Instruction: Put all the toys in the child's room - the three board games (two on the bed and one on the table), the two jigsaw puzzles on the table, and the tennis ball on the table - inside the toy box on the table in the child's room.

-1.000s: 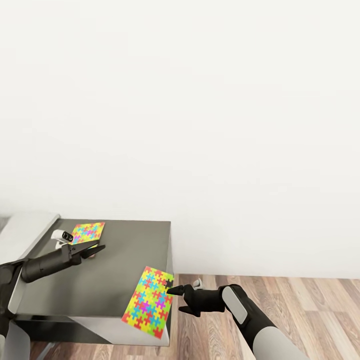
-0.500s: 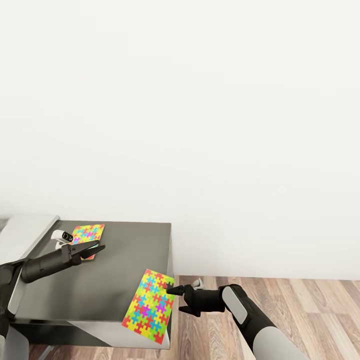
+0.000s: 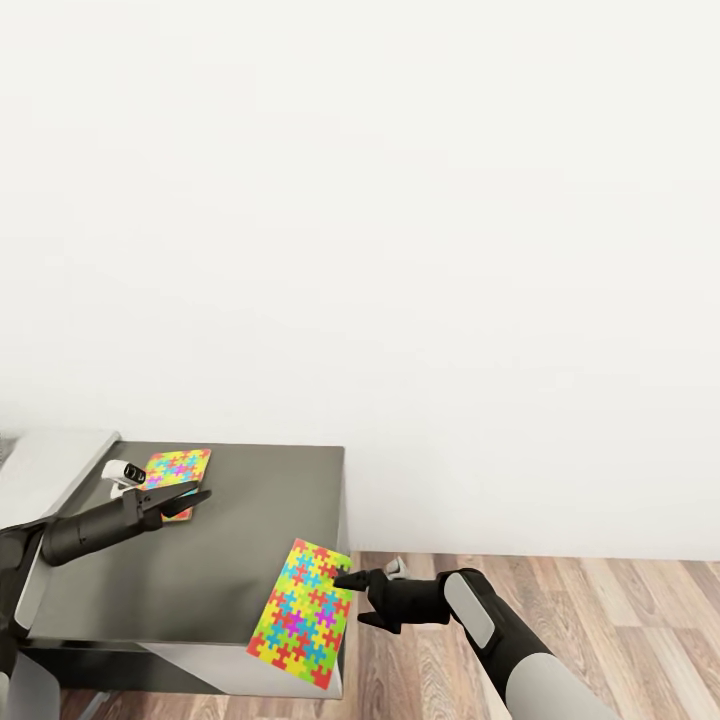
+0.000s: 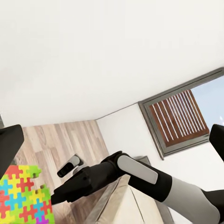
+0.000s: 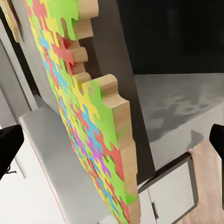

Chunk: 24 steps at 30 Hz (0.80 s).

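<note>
Head view: near jigsaw puzzle lies at the dark table wing's front corner, overhanging; right gripper, jaws parted, tips just beside its edge.

Right wrist view: puzzle edge between spread fingers, ungripped.

Left gripper parted beside far puzzle.

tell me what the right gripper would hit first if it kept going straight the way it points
Most likely the near jigsaw puzzle at the dark table wing's corner. The right gripper points at its edge, and the right wrist view shows that edge between the open fingers. Depth is unclear, so contact can't be judged.
</note>
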### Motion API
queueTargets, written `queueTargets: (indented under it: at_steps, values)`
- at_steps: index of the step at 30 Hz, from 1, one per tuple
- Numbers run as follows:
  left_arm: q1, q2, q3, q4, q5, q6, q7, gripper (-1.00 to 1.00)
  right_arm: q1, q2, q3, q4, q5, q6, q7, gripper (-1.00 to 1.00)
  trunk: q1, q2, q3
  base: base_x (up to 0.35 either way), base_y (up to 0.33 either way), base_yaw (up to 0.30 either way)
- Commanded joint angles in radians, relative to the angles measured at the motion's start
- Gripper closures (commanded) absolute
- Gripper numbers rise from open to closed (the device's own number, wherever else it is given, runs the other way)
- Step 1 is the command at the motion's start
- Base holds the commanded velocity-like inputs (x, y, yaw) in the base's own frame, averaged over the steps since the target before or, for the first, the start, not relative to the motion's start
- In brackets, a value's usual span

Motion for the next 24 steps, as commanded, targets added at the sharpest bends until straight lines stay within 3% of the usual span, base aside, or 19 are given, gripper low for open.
queueTargets:
  at_steps: [1, 24]
  values:
    - [0.0, 0.0, 0.0, 0.0, -0.001, 0.011, -0.004, -1.0, -0.001, 0.0, 0.0, 0.0, 0.006, 0.002, 0.006, -1.0, 0.0, -0.001, -0.001, 0.0, 0.079, 0.0]
    - [0.0, 0.0, 0.0, -0.001, -0.001, 0.011, -0.004, -1.0, -0.001, 0.0, 0.0, 0.0, 0.006, 0.002, 0.006, -1.0, 0.0, -0.001, -0.001, 0.0, 0.017, 0.0]
